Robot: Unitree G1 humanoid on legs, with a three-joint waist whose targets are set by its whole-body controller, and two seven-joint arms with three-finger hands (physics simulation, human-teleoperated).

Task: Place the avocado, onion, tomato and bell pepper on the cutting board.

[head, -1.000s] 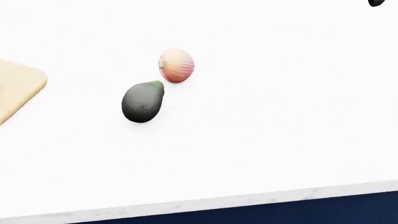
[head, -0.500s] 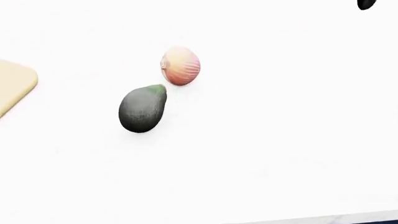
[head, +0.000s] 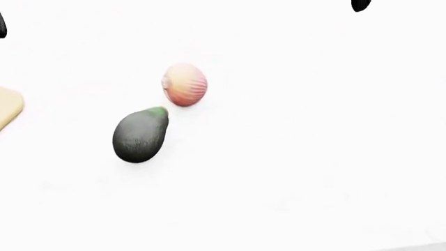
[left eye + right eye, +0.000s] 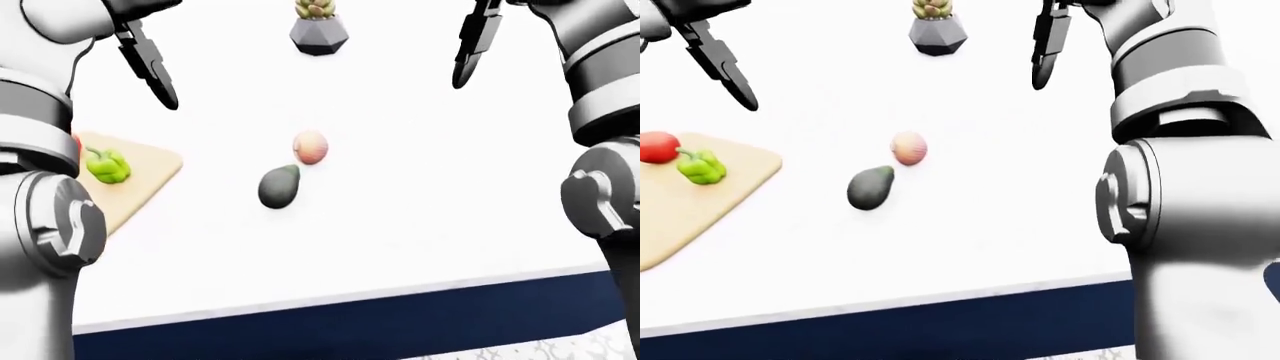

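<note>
— What's left?
— Dark oval avocado [image 3: 140, 135] and pink striped onion [image 3: 184, 84] lie close together on the white counter [image 3: 313, 157], right of the tan wooden cutting board [image 4: 700, 202].
— Hands?
— Left hand [image 4: 148, 64] and right hand [image 4: 472, 45] hang empty, fingers spread. Next: reach down, grasp the avocado.

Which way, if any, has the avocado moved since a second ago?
No. The avocado keeps its spot just below-left of the onion in the head view; the whole picture shifted, so the camera moved.
</note>
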